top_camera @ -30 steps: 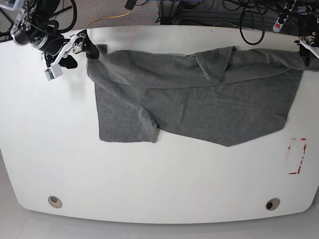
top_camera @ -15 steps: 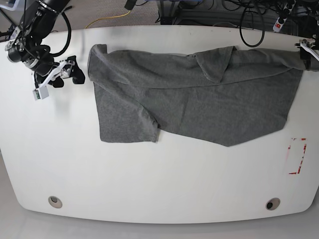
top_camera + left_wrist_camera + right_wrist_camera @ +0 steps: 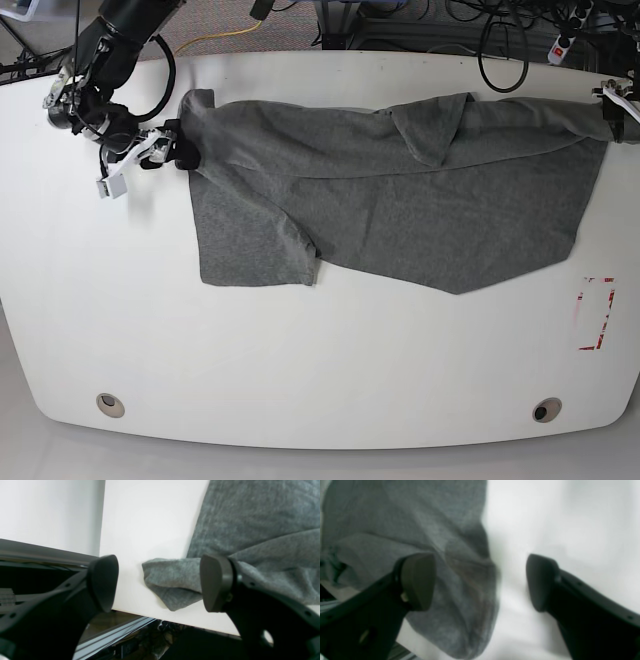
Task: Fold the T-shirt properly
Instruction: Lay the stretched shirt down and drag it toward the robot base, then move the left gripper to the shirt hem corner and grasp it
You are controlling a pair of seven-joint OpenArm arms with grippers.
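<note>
Two grippers flank the T-shirt (image 3: 400,190), which lies spread and rumpled across the white table (image 3: 300,350). The right gripper (image 3: 480,582) stands with jaws wide apart, one finger over the grey cloth and the other over bare table, the shirt's edge running between them. The left gripper (image 3: 158,582) is also spread wide, a bunched corner of the shirt lying between its fingers near the table's edge, ungripped.
</note>
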